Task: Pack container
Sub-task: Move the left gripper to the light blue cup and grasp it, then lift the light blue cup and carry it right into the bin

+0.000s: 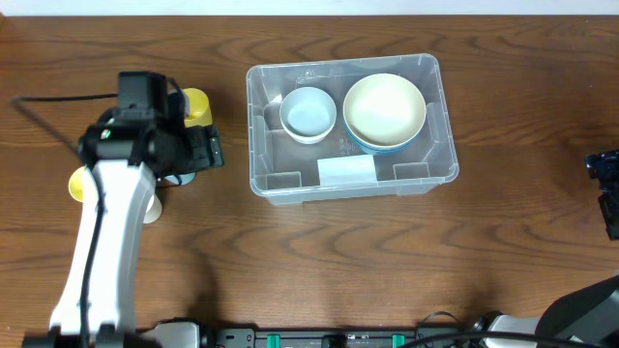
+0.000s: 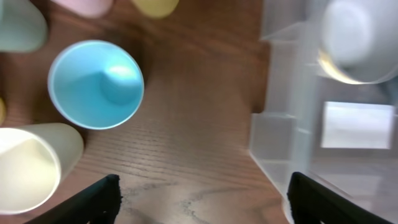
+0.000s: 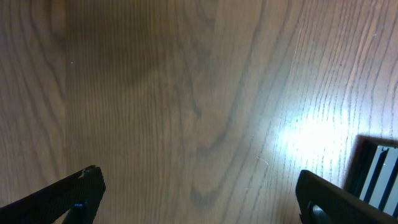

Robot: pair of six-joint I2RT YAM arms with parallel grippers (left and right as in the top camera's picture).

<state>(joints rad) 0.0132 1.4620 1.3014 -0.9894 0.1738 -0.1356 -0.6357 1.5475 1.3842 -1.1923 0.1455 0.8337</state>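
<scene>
The clear container [image 1: 254, 145] stands mid-table with a white label [image 1: 346, 170] on its floor. Inside are a white bowl [image 1: 308, 113] and a cream bowl [image 1: 384, 108] nested in a blue one. My left gripper [image 1: 213, 148] hovers left of the container over a group of cups. In the left wrist view this gripper [image 2: 202, 199] is open over bare wood, with a light blue cup [image 2: 96, 84] ahead to the left and the container's corner [image 2: 273, 143] to the right. My right gripper [image 3: 202, 193] is open over bare table at the far right edge [image 1: 607, 184].
Around the left arm stand a yellow cup [image 1: 196, 104], another yellow cup [image 1: 77, 184] and a cream cup [image 2: 31, 165]. Green [image 2: 18, 25] and pink [image 2: 84, 6] cups show at the top of the left wrist view. A dark fixture [image 3: 373, 168] lies beside the right gripper.
</scene>
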